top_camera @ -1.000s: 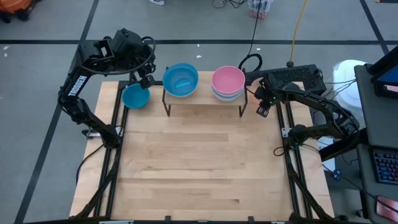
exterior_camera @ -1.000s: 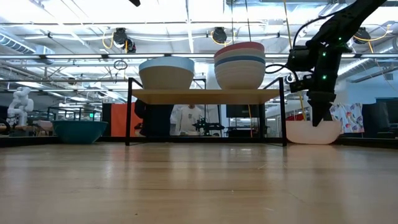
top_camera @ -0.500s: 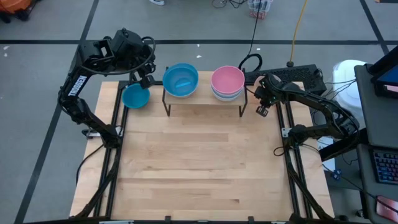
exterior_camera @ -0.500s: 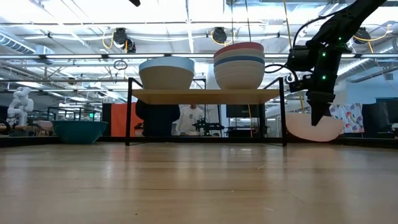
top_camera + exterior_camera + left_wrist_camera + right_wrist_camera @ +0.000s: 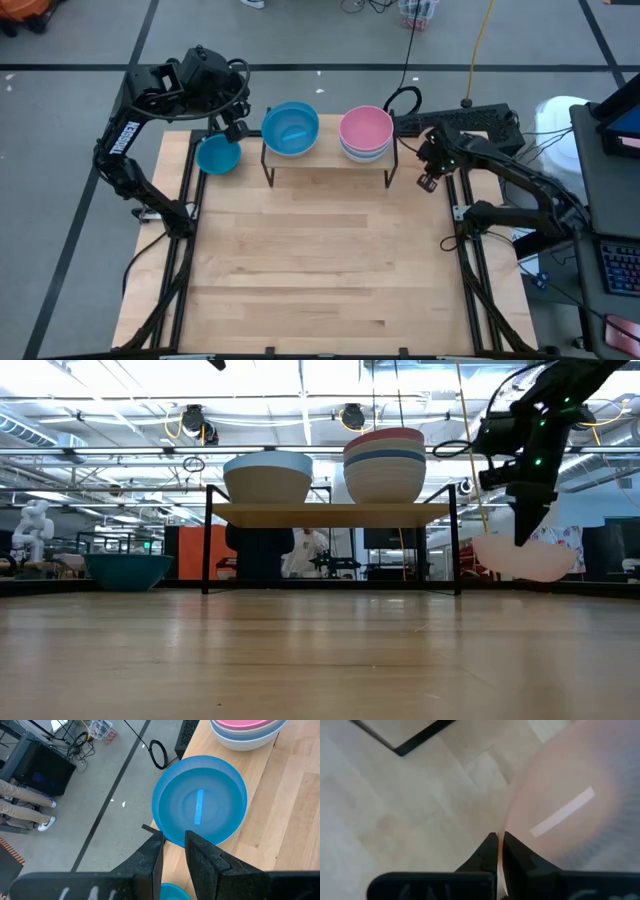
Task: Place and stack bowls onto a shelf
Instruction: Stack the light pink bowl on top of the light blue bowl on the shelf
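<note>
1. Low view: right gripper (image 5: 527, 530) pinches shut on the peach bowl's (image 5: 520, 558) rim, lifted at the shelf's (image 5: 330, 513) three o'clock.
2. Thin rim grip; a swing could slip it.
3. Left gripper (image 5: 238, 131) waits part-open, empty.

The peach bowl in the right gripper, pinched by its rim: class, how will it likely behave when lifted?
The peach bowl hangs tilted from the right gripper, so it probably swings. It keeps its shape, suggesting stiff, light plastic. Its smooth rim might slip between the fingers.
</note>
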Motion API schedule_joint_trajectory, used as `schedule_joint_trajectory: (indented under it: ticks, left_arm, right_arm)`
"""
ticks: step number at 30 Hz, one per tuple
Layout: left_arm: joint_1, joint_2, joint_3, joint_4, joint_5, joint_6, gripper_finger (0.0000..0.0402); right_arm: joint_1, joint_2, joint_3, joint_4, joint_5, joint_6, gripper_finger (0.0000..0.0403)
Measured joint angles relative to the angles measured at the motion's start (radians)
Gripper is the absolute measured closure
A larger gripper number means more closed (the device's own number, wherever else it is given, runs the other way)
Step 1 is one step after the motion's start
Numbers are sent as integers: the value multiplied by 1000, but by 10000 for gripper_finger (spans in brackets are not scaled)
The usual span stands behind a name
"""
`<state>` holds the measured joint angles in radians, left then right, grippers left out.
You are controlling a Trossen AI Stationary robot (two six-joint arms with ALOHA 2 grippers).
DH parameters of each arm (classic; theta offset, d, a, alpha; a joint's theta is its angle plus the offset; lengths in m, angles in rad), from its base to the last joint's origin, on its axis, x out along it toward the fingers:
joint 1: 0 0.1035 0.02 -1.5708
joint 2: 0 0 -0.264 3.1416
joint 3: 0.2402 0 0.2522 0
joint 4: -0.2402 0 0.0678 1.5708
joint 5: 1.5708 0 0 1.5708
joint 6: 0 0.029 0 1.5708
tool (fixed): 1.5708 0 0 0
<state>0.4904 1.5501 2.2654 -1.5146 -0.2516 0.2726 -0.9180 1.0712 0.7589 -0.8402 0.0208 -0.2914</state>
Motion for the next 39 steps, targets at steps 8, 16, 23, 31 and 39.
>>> schedule_joint_trajectory:
  ticks: [8,16,23,31,39]
  left_arm:
    - [0,0,0,0,0,0,316]
    - [0,0,0,0,0,0,316]
    - [0,0,0,0,0,0,316]
    - [0,0,0,0,0,0,316]
    - [0,0,0,0,1,-92,316]
  right_arm:
    - [36,-143,0,-71,3,118,402]
    - [88,-251,5,-75,34,223,403]
    - [143,-298,83,-113,67,254,403]
    - [201,-299,247,-226,143,243,403]
    - [230,-274,426,-322,216,174,403]
